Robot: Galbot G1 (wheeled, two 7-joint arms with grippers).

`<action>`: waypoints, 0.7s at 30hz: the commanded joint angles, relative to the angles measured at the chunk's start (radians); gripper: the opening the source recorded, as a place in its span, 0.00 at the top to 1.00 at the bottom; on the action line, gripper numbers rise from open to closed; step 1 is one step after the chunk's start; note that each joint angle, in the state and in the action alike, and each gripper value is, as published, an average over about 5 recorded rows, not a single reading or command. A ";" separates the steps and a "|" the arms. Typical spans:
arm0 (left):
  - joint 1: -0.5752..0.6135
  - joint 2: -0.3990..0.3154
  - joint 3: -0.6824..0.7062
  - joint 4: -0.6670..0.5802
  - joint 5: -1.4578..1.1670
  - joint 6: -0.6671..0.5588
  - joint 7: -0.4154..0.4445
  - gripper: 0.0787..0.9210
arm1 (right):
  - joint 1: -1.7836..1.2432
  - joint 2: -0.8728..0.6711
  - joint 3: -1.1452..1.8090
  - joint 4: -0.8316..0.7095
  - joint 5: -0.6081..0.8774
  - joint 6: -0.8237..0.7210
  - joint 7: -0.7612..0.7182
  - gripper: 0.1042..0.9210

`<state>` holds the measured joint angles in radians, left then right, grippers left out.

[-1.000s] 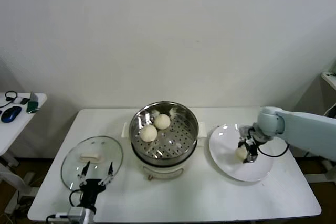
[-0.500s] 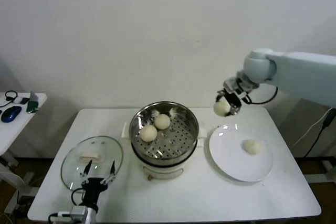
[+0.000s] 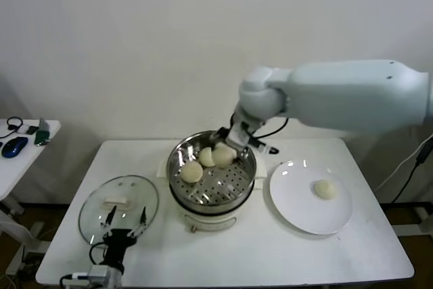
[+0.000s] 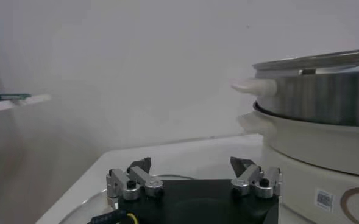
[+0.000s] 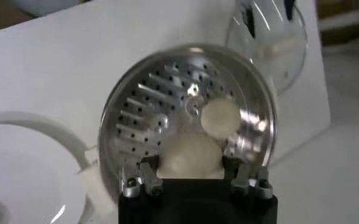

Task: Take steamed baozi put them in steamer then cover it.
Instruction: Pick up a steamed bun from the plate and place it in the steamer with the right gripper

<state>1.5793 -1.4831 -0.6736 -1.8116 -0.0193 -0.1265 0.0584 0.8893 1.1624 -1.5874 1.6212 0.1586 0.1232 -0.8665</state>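
Observation:
My right gripper (image 3: 225, 145) is shut on a cream-white baozi (image 3: 222, 156) and holds it just above the far right part of the shiny steamer (image 3: 237, 184). In the right wrist view the held baozi (image 5: 191, 156) sits between the fingers (image 5: 147, 172), over the perforated bottom (image 5: 149, 103). Two baozi (image 3: 191, 172) (image 3: 206, 157) lie in the steamer, and one baozi (image 3: 326, 189) lies on the white plate (image 3: 298, 208). The glass cover (image 3: 95, 211) lies flat to the left of the steamer. My left gripper (image 3: 126, 220) is open and empty above its near edge.
The steamer rests on a cream pot base (image 4: 313, 149) with side handles (image 4: 252, 86). A side table (image 3: 20, 160) with a mouse and small items stands at the far left. The plate (image 5: 21, 164) lies close to the right of the pot.
My right gripper took one baozi from the plate, raised it, and carried it left over the steamer. One baozi stays on the plate. The left arm has not moved.

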 commanded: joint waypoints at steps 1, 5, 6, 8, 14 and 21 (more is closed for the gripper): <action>0.001 0.001 -0.003 0.001 -0.003 -0.001 0.000 0.12 | -0.127 0.125 0.000 0.015 -0.153 0.068 0.021 0.27; 0.001 0.001 -0.003 0.002 -0.003 -0.002 0.000 0.12 | -0.160 0.127 -0.009 -0.014 -0.181 0.073 0.015 0.27; 0.001 0.001 -0.003 0.003 -0.003 -0.002 0.000 0.12 | -0.166 0.127 -0.011 -0.020 -0.186 0.074 0.014 0.27; 0.001 0.000 -0.003 0.003 -0.003 -0.002 0.000 0.12 | -0.177 0.126 -0.015 -0.034 -0.200 0.074 0.013 0.27; 0.003 0.000 -0.002 0.004 -0.002 -0.004 0.000 0.12 | -0.207 0.125 -0.014 -0.076 -0.220 0.076 0.013 0.27; 0.005 0.001 -0.003 0.002 -0.003 -0.005 -0.001 0.12 | -0.223 0.125 -0.016 -0.091 -0.215 0.071 0.016 0.26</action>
<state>1.5836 -1.4826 -0.6760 -1.8085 -0.0217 -0.1313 0.0577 0.7048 1.2695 -1.6016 1.5537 -0.0281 0.1862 -0.8555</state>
